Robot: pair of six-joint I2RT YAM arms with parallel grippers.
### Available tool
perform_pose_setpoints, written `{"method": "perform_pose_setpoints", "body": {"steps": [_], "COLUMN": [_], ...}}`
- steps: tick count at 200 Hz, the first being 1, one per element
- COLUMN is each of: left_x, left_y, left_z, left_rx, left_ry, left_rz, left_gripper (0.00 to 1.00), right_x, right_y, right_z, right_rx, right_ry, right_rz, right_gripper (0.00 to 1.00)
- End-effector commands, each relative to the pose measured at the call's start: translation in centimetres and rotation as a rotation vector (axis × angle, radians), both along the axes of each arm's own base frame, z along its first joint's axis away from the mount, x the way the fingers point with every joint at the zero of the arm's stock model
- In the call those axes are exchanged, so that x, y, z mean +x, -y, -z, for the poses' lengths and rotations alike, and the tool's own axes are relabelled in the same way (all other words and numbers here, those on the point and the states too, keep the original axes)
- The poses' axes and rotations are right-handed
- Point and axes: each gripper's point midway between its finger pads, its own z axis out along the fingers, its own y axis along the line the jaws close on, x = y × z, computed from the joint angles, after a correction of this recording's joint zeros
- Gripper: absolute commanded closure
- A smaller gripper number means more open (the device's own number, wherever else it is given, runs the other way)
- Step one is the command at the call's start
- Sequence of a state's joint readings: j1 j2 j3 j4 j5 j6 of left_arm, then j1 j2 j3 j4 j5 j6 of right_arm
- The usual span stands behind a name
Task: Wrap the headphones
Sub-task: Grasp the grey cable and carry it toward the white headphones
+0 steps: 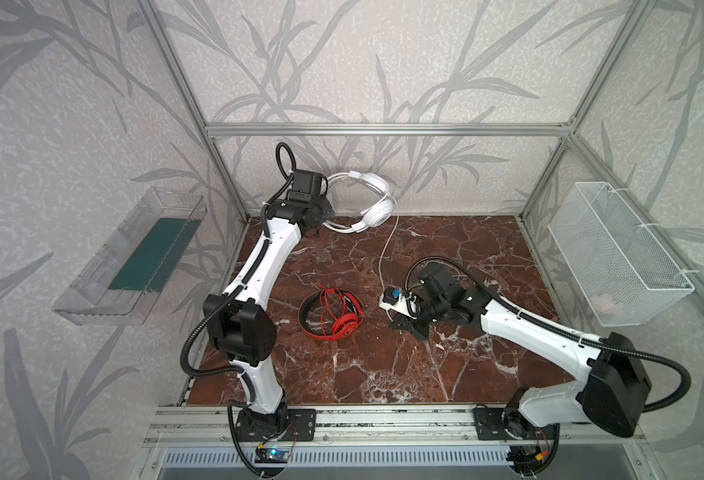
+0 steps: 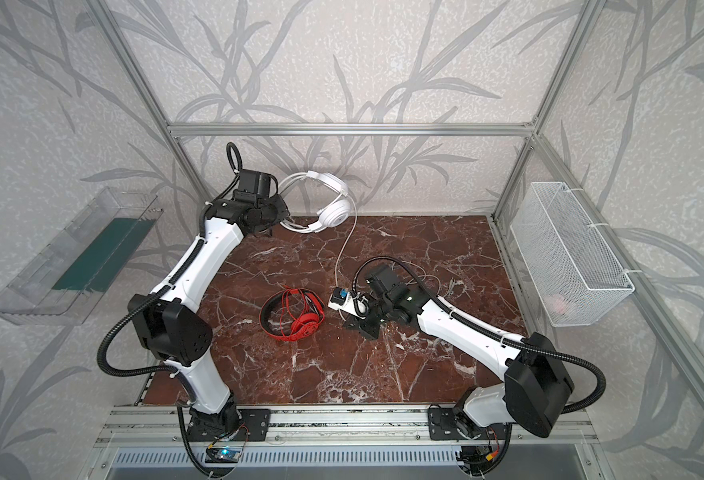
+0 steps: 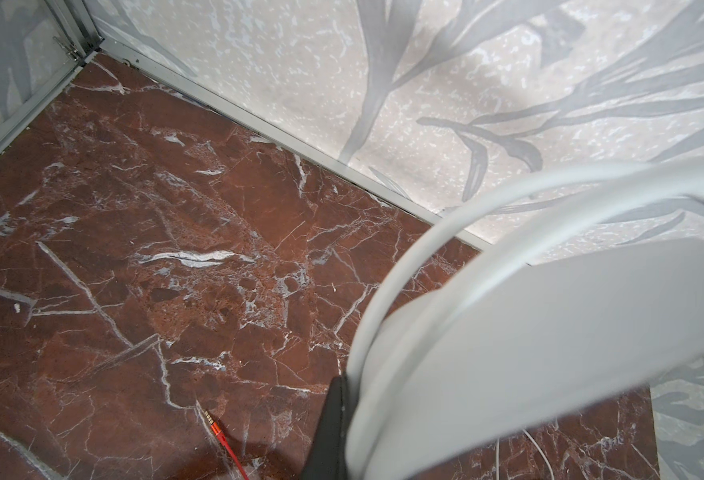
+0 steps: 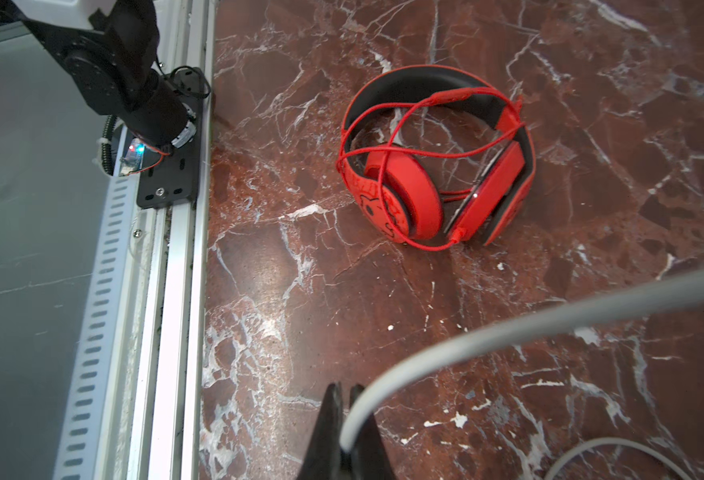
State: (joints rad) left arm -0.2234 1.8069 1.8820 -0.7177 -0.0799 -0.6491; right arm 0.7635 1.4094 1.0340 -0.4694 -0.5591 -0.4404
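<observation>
The left jaws are clamping shut on the thin headband of the white headphones [image 1: 377,210], which are hanging just beyond them, close against the back wall [image 1: 383,62]. The right jaws are pinching the white-grey cable [image 4: 508,328], which is trailing away from that pair across the marble surface [image 1: 362,365]. The red headphones [image 4: 408,208], with their thin red cable [image 4: 387,112] looped over the band, are lying on the surface ahead of the right jaws, well apart from both pairs of jaws.

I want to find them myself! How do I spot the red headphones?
Find the marble tabletop. Near its middle lie the red headphones. Unlike the white headphones by the back wall, their thin red cable loops around them.
</observation>
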Motion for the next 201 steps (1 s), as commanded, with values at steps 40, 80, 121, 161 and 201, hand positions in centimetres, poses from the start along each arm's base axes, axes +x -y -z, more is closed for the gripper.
{"method": "perform_pose_setpoints", "body": {"steps": [40, 80, 121, 161, 201], "left_x": [-0.1, -0.2, -0.5, -0.8, -1.2], "left_y": [0.6, 1.6, 2.5, 3.4, 3.6], "left_z": [-3.3, -2.9, -1.5, -1.2, -0.3], "left_rx": [-0.053, -0.052, -0.011, 0.038, 0.093], "left_ry": [0.103, 0.095, 0.051, 0.037, 0.0], "left_rz": [0.003, 0.04, 0.089, 0.151, 0.201], "left_gripper": [1.0, 1.0, 1.0, 1.0, 1.0], "right_x": [-2.2, -2.1, -0.9, 0.1, 1.4], "right_y": [-1.1, -2.2, -2.9, -2.7, -2.2], "right_z": [-4.1, -5.3, -7.4, -8.7, -9.3], "right_rx": [0.006, 0.025, 0.026, -0.054, -0.053], "right_ry": [-0.118, -0.174, -0.155, -0.162, -0.117], "right_rz": [-0.16, -0.178, -0.164, -0.168, -0.149], "right_gripper": [1.0, 1.0, 1.0, 1.0, 1.0]}}
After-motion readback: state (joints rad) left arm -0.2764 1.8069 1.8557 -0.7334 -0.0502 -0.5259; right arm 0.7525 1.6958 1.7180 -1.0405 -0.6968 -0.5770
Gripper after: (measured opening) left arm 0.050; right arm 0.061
